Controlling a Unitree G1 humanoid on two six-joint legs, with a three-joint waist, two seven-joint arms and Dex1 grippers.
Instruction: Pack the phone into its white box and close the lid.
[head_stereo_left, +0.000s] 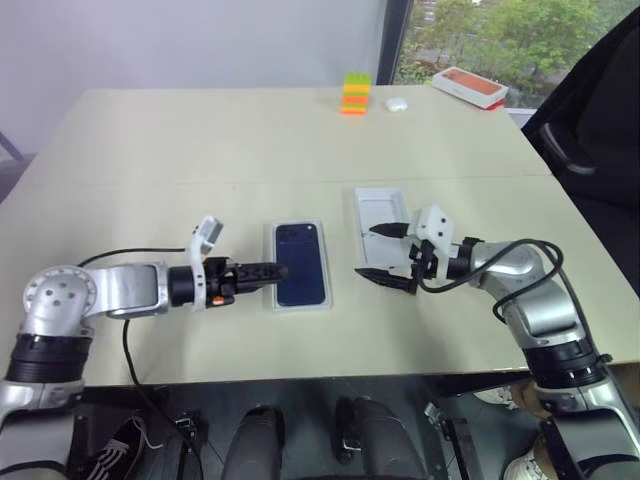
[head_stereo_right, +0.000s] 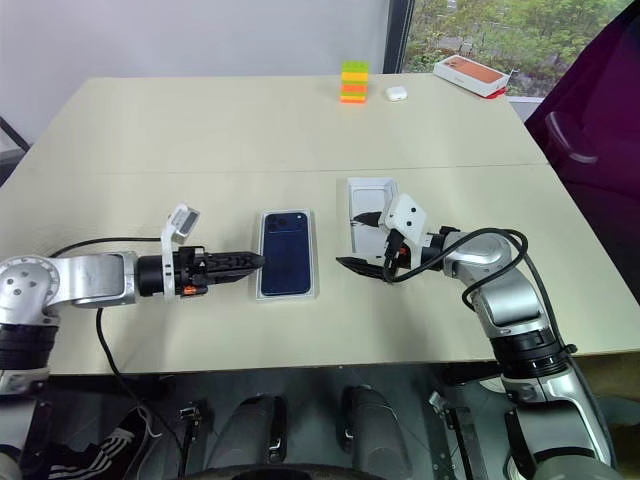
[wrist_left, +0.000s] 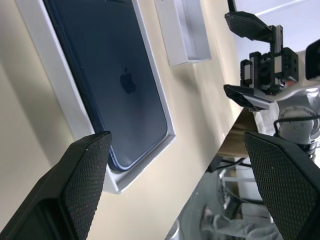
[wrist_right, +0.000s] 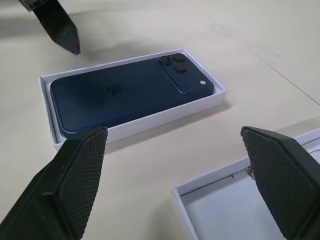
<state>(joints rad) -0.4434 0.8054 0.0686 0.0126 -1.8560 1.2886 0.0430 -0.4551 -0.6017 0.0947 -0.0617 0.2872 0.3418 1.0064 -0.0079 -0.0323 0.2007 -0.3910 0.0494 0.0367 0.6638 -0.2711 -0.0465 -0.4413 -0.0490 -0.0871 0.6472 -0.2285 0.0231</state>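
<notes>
Phone (head_stereo_left: 300, 263) sits in white box (head_stereo_left: 322, 303); lid (head_stereo_left: 379, 222) lies inside-up under right claw (head_stereo_left: 384, 252), nearer arm, long axis running away; both claws released, left claw (head_stereo_right: 252, 261) too

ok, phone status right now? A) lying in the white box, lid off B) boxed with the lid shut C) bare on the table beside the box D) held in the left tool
A: the phone lies flat inside the white box, camera side up, while the lid sits open-side up on the table beside it; both tools are open and hold nothing.
</notes>
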